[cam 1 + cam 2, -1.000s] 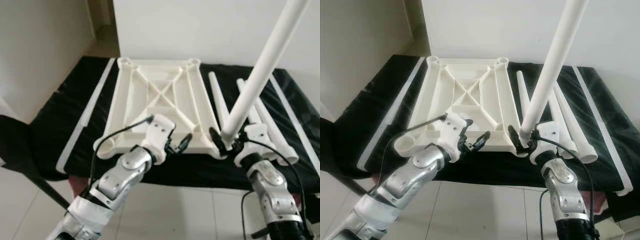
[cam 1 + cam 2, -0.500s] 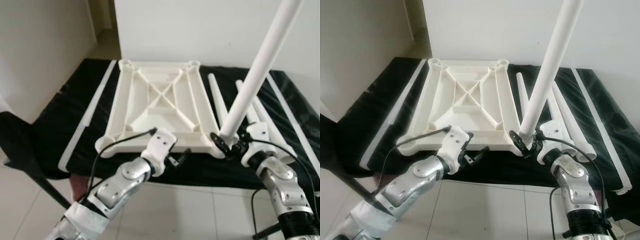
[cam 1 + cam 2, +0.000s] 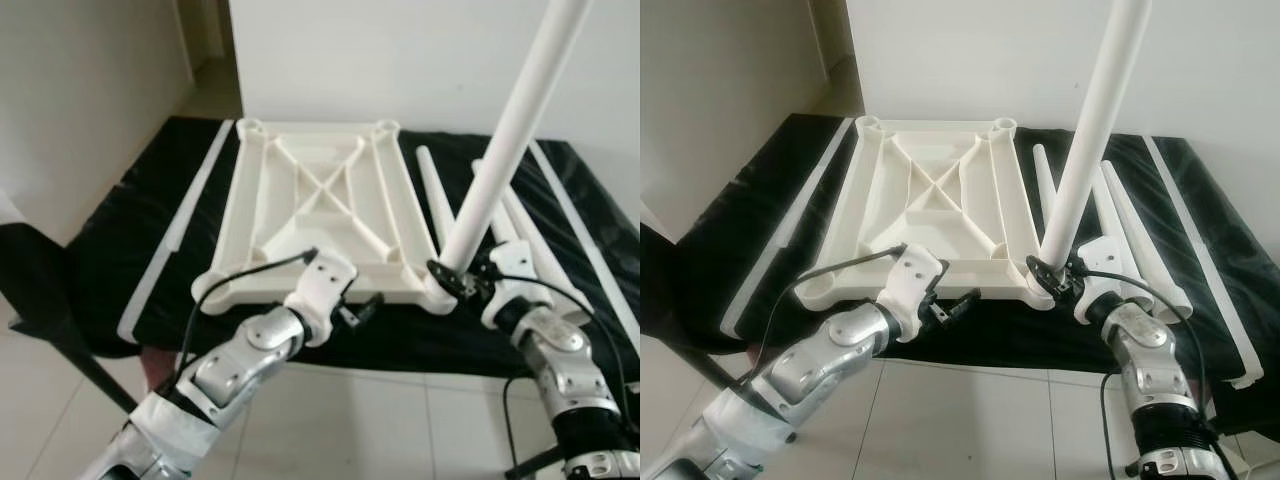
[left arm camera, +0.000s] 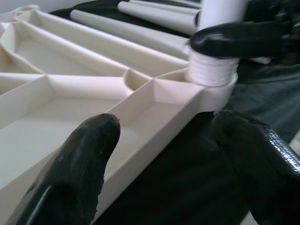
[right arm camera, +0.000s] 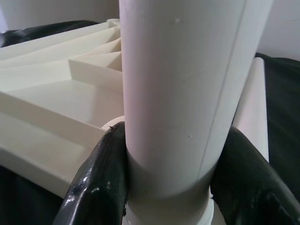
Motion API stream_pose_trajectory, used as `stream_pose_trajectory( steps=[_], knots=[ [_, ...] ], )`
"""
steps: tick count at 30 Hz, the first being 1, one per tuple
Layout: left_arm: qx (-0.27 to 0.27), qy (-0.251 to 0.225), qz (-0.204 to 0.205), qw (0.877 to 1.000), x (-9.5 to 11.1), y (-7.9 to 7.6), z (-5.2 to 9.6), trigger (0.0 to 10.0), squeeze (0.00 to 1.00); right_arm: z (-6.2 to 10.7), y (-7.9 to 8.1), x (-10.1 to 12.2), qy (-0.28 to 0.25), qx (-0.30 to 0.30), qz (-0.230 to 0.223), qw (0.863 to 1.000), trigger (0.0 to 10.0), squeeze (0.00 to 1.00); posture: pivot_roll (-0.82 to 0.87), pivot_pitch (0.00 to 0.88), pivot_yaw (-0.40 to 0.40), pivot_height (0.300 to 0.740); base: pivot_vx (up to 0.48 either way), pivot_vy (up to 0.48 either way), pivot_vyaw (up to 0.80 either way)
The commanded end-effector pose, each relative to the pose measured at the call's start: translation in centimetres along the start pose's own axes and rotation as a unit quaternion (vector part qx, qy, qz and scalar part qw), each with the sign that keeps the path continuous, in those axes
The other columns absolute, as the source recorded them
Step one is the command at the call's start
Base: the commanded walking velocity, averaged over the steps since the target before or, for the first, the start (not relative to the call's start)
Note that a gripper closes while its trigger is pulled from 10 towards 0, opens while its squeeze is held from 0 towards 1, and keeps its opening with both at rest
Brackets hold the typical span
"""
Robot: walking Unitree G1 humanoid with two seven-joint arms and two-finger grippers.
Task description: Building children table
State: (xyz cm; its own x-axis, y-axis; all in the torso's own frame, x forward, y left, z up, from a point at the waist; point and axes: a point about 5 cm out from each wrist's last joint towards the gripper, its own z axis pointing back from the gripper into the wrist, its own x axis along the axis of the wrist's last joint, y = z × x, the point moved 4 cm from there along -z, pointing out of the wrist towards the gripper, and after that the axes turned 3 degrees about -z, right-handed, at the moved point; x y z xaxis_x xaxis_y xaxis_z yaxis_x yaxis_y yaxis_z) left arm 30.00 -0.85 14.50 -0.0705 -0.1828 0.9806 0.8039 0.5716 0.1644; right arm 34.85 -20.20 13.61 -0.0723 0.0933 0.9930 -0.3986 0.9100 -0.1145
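Between right hand [image 3: 1052, 276] fingers, white leg [image 3: 1090, 140] upright at tabletop [image 3: 930, 205] corner.

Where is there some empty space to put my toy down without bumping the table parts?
The black cloth is bare between the table top and the strip, and left of that strip. It is crowded beside the loose legs, where the right claw grips the upright leg.

Silver jointed arms, white wrists, black cables, black-fingered left hand [image 3: 362, 307].
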Motion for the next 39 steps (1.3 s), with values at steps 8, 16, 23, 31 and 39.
stream_pose_trajectory(
  steps=[8,16,23,31,39],
  knots=[
    [-0.138,-0.007,0.002,0.99,0.1,-2.3,0.1,10.0,0.0,0.2,0.6,-1.1,0.004,-0.045,-0.056,0.997,10.0,0.0,0.0,0.001,-0.026,0.74,0.0,0.0,0.0],
    [-0.125,-0.013,0.014,0.992,0.2,-1.3,0.1,10.0,0.0,0.4,2.1,-1.8,0.007,-0.188,-0.072,0.98,10.0,0.0,0.0,0.0,-0.022,0.74,0.0,0.0,0.0],
    [-0.112,-0.017,0.01,0.994,0.1,-0.8,0.1,10.0,0.0,1.2,3.2,-2.8,0.03,-0.301,-0.099,0.948,10.0,0.0,0.0,0.0,-0.024,0.74,0.0,0.0,0.0],
    [-0.14,-0.021,0.008,0.99,-0.1,-1.3,0.8,10.0,0.0,1.1,4.9,-1.6,-0.005,-0.325,-0.152,0.933,10.0,0.0,-0.01,0.0,-0.017,0.74,0.0,0.0,0.0],
    [-0.138,-0.026,-0.006,0.99,0.0,-1.0,0.9,10.0,0.0,1.4,4.8,-0.6,-0.026,-0.293,-0.13,0.947,10.0,1.0,-0.02,0.0,-0.004,0.74,0.0,0.0,0.0]
  ],
)
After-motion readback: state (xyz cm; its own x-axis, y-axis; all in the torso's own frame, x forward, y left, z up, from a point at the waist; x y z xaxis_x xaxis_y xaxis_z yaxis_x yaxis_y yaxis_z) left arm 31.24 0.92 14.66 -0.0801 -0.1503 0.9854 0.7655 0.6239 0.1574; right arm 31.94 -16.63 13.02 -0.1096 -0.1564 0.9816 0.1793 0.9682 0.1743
